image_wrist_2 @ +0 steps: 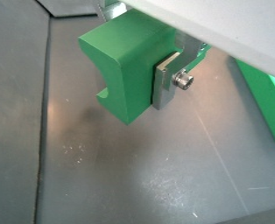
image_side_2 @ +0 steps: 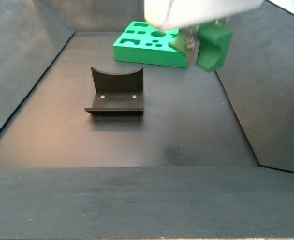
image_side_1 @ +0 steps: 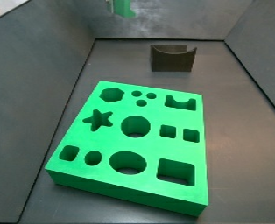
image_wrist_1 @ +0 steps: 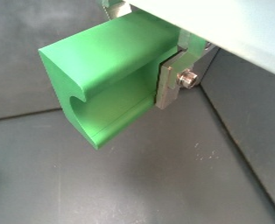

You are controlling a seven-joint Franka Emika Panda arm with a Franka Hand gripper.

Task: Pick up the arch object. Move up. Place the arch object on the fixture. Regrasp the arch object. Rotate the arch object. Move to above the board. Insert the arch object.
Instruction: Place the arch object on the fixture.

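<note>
My gripper (image_wrist_1: 126, 77) is shut on the arch object (image_wrist_1: 93, 74), a bright green block with a curved notch in one side. One silver finger (image_wrist_1: 169, 86) presses flat against its side; the opposite finger is hidden behind the block. In a side view the arch object (image_side_2: 213, 47) hangs in the air, off the floor, to the right of the fixture (image_side_2: 116, 91). The fixture is a dark block with a scooped top and nothing in it. The board (image_side_1: 134, 144) lies flat with several shaped cutouts; a corner of the board (image_wrist_2: 269, 105) shows beyond the held block.
Dark sloping walls (image_side_1: 58, 70) close in the floor on both sides. The fixture (image_side_1: 172, 57) stands behind the board near the back wall. The gripper with a bit of green (image_side_1: 123, 7) shows at that view's upper edge.
</note>
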